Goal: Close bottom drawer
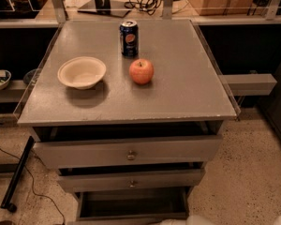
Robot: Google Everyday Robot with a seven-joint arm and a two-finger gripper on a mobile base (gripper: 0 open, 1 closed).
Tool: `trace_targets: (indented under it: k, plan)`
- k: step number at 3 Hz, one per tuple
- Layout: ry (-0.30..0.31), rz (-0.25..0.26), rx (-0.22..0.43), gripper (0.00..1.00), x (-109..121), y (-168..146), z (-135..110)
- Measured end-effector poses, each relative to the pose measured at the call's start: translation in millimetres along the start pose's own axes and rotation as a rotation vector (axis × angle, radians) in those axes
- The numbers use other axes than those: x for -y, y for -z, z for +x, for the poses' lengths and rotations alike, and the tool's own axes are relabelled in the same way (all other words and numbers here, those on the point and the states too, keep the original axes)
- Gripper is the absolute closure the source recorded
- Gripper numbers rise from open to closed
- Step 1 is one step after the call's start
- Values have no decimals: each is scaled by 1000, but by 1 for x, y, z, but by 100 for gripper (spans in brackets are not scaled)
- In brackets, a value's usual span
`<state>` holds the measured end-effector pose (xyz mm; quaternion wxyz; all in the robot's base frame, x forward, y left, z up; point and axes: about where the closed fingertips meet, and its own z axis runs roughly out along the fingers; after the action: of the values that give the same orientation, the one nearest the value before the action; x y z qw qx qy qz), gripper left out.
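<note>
The grey cabinet has three drawers, all pulled out by some amount. The bottom drawer [131, 204] is at the lower edge of the camera view and stands out the furthest, with its dark inside open to view. Its low front is cut off by the frame edge. Above it are the mid-width drawer [131, 181] and the widest drawer [129, 151], each with a small central knob. My gripper [196, 221] shows only as a white rounded part at the very bottom edge, just right of the bottom drawer's front corner.
On the cabinet top [187, 93] stand a blue soda can [129, 38], a red apple [141, 71] and a cream bowl [81, 72]. A black pole [18, 175] and a cable lie on the speckled floor at the left. A grey shelf [250, 84] juts out at the right.
</note>
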<state>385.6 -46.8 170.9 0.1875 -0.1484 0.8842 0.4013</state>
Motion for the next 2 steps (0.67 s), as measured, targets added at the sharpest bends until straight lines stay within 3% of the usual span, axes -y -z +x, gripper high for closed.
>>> trace_targets:
  k: [2]
  plan:
    - [22, 8, 55, 100, -6, -2, -23]
